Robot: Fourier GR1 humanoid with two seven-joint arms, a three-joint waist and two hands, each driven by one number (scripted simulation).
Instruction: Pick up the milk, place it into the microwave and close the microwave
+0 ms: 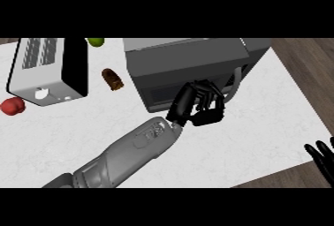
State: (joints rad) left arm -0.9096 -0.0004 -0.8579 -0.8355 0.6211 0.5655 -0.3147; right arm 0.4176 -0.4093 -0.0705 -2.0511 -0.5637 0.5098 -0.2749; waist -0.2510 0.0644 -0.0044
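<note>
The grey microwave [189, 62] stands at the back middle of the counter, and its dark door with a window [160, 95] looks shut or nearly so. A pale handle [239, 81] runs down the door's right side. My left hand [203, 106] comes in on a long grey forearm from the lower left and rests against the door front just left of the handle, its fingers curled with nothing visible in them. No milk shows anywhere; it may be hidden inside the microwave. My right hand [322, 159] rests open at the lower right edge, fingers up.
A silver toaster [46, 70] stands at the back left. A brown roll [112, 79] lies between it and the microwave, a green fruit [96, 42] behind, a red fruit [12, 106] at the far left. The white counter [261, 132] ends along a slanted right edge.
</note>
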